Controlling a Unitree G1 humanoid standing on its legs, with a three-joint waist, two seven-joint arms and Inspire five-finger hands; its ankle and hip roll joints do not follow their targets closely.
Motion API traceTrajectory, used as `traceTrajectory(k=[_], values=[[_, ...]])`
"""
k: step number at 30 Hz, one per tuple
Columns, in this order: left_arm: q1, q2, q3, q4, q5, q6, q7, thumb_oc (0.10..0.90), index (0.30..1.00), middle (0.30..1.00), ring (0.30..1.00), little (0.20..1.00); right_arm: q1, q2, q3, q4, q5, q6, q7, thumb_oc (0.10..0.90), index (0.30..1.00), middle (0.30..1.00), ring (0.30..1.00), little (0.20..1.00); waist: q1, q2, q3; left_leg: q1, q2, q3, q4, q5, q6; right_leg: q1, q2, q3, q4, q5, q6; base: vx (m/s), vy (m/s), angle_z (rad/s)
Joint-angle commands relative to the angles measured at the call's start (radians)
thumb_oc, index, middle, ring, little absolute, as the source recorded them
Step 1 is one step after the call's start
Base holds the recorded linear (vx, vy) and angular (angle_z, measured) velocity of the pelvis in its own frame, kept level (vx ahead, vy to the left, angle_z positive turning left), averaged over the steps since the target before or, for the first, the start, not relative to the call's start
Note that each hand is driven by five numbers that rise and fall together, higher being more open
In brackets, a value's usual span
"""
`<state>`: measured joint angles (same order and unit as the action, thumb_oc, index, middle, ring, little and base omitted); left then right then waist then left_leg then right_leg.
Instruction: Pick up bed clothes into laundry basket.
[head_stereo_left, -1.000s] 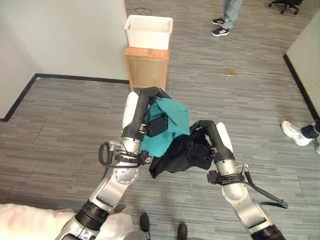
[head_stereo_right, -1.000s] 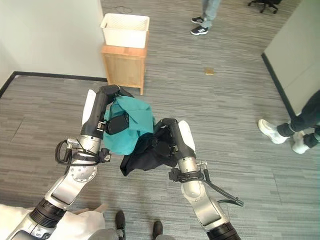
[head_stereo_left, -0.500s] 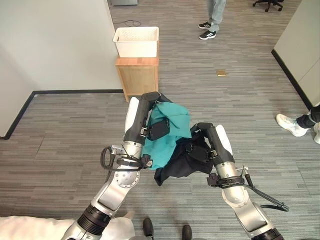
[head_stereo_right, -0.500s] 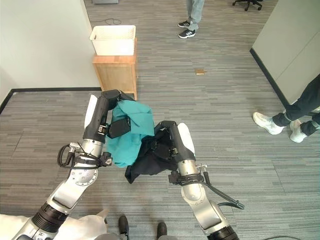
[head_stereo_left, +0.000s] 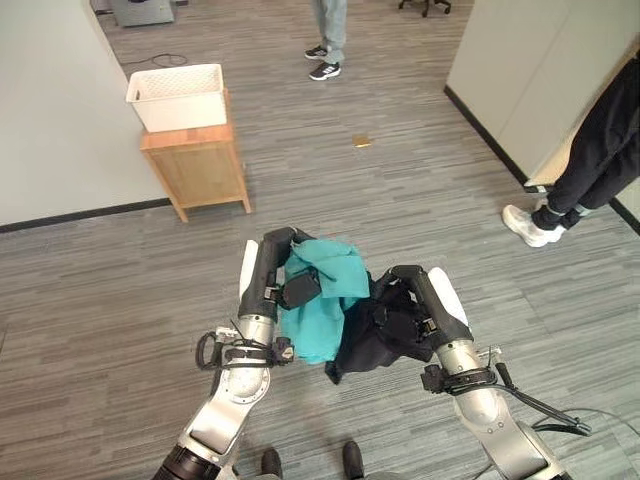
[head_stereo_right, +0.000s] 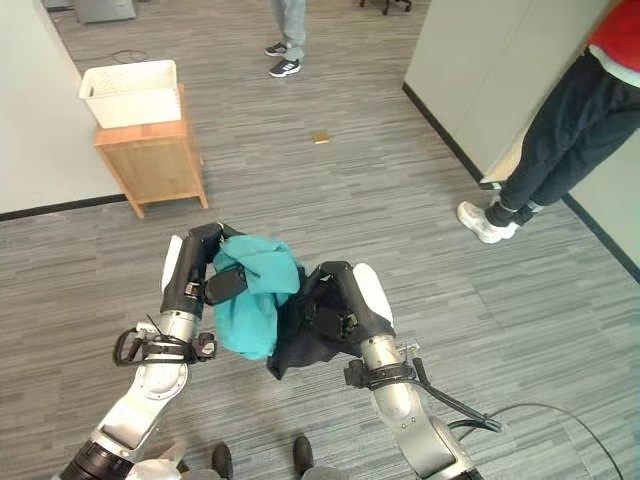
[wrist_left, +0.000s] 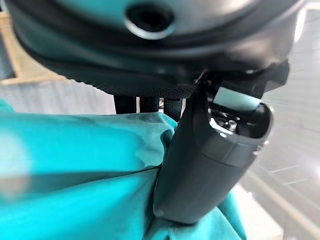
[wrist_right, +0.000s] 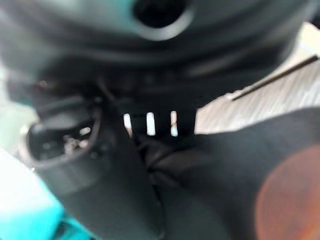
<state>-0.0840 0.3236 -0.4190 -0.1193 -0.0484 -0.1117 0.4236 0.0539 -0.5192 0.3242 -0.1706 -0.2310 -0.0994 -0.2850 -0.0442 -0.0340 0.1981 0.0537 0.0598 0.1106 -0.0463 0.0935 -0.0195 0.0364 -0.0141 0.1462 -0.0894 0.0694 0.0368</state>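
Teal garment (head_stereo_left: 325, 295) is clamped in the left hand (head_stereo_left: 287, 252); black garment (head_stereo_left: 385, 330), beside it, seems pinched by the right hand (head_stereo_left: 400, 290). Both are well short of the white laundry basket (head_stereo_left: 178, 97).

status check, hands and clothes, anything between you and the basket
Left hand shut on teal garment; right hand shut on black garment. White basket on wooden stand, ahead left. Person's legs off right.

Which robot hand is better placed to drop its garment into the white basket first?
Probably the left. The left robot hand grips the teal garment on the side nearer the white laundry basket, which sits on the wooden stand. The right robot hand grips the black garment, farther away.
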Motion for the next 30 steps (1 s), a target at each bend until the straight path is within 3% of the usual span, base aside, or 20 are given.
traceTrajectory(k=[1,4,5,6,7,8,9,10,12,13,14,22,26,28,30], values=[[-0.101,-0.038,0.007,-0.029,0.004,-0.139,0.015,0.4,0.3,0.3,0.3,0.3,-0.017,0.028,-0.062,-0.151,-0.019,-0.14,-0.059,0.4,0.3,0.3,0.3,0.3,0.004,0.012,-0.099,0.001,-0.077,0.006,0.039,-0.16,0.056,0.014,-0.016,-0.122,0.002,-0.01,0.076,0.05,0.066,0.09],[-0.112,-0.041,0.001,-0.012,0.004,-0.135,0.016,0.4,0.3,0.3,0.3,0.3,-0.01,0.031,-0.072,-0.149,-0.02,-0.142,-0.065,0.4,0.3,0.3,0.3,0.3,-0.003,0.009,-0.103,0.006,-0.075,0.011,0.014,-0.158,0.053,0.011,-0.02,-0.133,0.002,-0.011,0.076,0.03,0.013,-0.08],[-0.11,-0.032,0.0,0.001,0.006,-0.127,0.02,0.4,0.3,0.3,0.3,0.3,0.017,0.041,-0.072,-0.159,-0.008,-0.137,-0.057,0.4,0.3,0.3,0.3,0.3,-0.013,0.017,-0.13,0.011,-0.071,0.004,-0.041,-0.147,0.046,0.005,-0.019,-0.144,0.002,-0.018,0.074,0.1,0.019,0.03],[0.084,-0.035,0.279,0.459,-0.201,-0.029,-0.196,0.4,0.3,0.3,0.3,0.3,0.101,0.195,-0.305,0.426,0.446,-0.022,0.116,0.4,0.3,0.3,0.3,0.3,-0.072,0.002,-0.166,0.042,0.185,0.132,-0.041,-0.137,-0.1,0.094,-0.272,-0.319,0.012,-0.023,0.112,0.08,0.104,0.07],[0.083,-0.041,0.274,0.425,-0.216,-0.031,-0.188,0.4,0.3,0.3,0.3,0.3,0.098,0.226,-0.296,0.422,0.476,-0.02,0.108,0.4,0.3,0.3,0.3,0.3,-0.082,-0.001,-0.162,0.046,0.162,0.127,-0.041,-0.142,-0.093,0.068,-0.281,-0.299,0.024,0.041,0.122,-0.04,0.161,0.18],[0.072,-0.041,0.264,0.399,-0.248,-0.039,-0.187,0.4,0.3,0.3,0.3,0.3,0.086,0.249,-0.28,0.425,0.502,-0.019,0.105,0.4,0.3,0.3,0.3,0.3,-0.086,-0.002,-0.156,0.043,0.15,0.135,-0.041,-0.14,-0.084,0.045,-0.278,-0.277,0.036,0.06,0.126,-0.12,0.274,0.12],[0.059,-0.045,0.259,0.389,-0.279,-0.034,-0.181,0.4,0.3,0.3,0.3,0.3,0.071,0.261,-0.265,0.43,0.507,-0.013,0.092,0.4,0.3,0.3,0.3,0.3,-0.091,0.0,-0.151,0.035,0.136,0.136,-0.041,-0.14,-0.075,0.024,-0.262,-0.255,0.05,0.065,0.122,-0.16,0.325,0.02],[0.04,-0.048,0.246,0.389,-0.294,-0.025,-0.181,0.4,0.3,0.3,0.3,0.3,0.05,0.267,-0.255,0.437,0.504,-0.009,0.082,0.4,0.3,0.3,0.3,0.3,-0.094,0.005,-0.147,0.034,0.123,0.14,-0.041,-0.15,-0.064,0.012,-0.217,-0.216,0.068,0.022,0.114,-0.12,0.253,-0.34],[0.039,-0.048,0.246,0.389,-0.294,-0.025,-0.181,0.4,0.3,0.3,0.3,0.3,0.048,0.267,-0.255,0.438,0.504,-0.009,0.082,0.4,0.3,0.3,0.3,0.3,-0.092,0.005,-0.15,0.029,0.123,0.142,-0.041,-0.147,-0.064,0.003,-0.216,-0.213,0.071,0.024,0.113,-0.11,0.222,-0.45],[0.015,-0.048,0.233,0.385,-0.276,-0.008,-0.183,0.4,0.3,0.3,0.3,0.3,-0.019,0.259,-0.234,0.456,0.463,0.003,0.051,0.4,0.3,0.3,0.3,0.3,-0.06,0.007,-0.15,0.02,0.088,0.157,-0.041,-0.154,-0.044,0.025,-0.186,-0.265,0.074,-0.025,0.099,-0.19,0.34,-0.25],[0.008,-0.047,0.227,0.387,-0.267,-0.001,-0.183,0.4,0.3,0.3,0.3,0.3,-0.039,0.253,-0.225,0.447,0.442,0.011,0.044,0.4,0.3,0.3,0.3,0.3,-0.054,0.004,-0.151,0.014,0.08,0.154,-0.041,-0.156,-0.041,0.023,-0.189,-0.291,0.074,-0.02,0.097,-0.18,0.38,-0.36],[-0.034,0.022,0.259,0.358,-0.125,0.006,-0.169,0.4,0.3,0.3,0.3,0.3,-0.203,0.14,-0.176,0.392,0.281,0.003,0.044,0.4,0.3,0.3,0.3,0.3,-0.031,-0.009,-0.167,0.05,0.067,0.163,-0.041,-0.193,-0.026,-0.009,-0.176,-0.337,0.029,0.01,0.098,0.09,0.032,-0.13],[-0.145,0.08,0.284,0.32,-0.014,-0.017,-0.105,0.4,0.3,0.3,0.3,0.3,-0.317,0.081,-0.12,0.304,0.234,-0.037,0.071,0.4,0.3,0.3,0.3,0.3,-0.06,0.01,-0.116,0.131,0.096,0.144,-0.041,-0.241,-0.042,-0.242,-0.194,-0.366,0.011,0.062,0.129,0.28,-0.077,-0.06],[-0.242,0.139,0.278,0.274,0.091,-0.033,-0.051,0.4,0.3,0.3,0.3,0.3,-0.352,0.048,-0.109,0.255,0.236,-0.062,0.084,0.4,0.3,0.3,0.3,0.3,-0.092,0.016,-0.087,0.186,0.118,0.115,-0.041,-0.273,-0.059,-0.348,-0.214,-0.343,0.005,0.074,0.146,0.38,-0.16,0.04],[-0.281,0.16,0.281,0.242,0.128,-0.056,-0.019,0.4,0.3,0.3,0.3,0.3,-0.36,0.02,-0.114,0.212,0.22,-0.073,0.097,0.4,0.3,0.3,0.3,0.3,-0.116,0.019,-0.07,0.23,0.135,0.098,-0.041,-0.3,-0.069,-0.383,-0.219,-0.31,0.013,0.07,0.158,0.4,-0.178,0.3]])
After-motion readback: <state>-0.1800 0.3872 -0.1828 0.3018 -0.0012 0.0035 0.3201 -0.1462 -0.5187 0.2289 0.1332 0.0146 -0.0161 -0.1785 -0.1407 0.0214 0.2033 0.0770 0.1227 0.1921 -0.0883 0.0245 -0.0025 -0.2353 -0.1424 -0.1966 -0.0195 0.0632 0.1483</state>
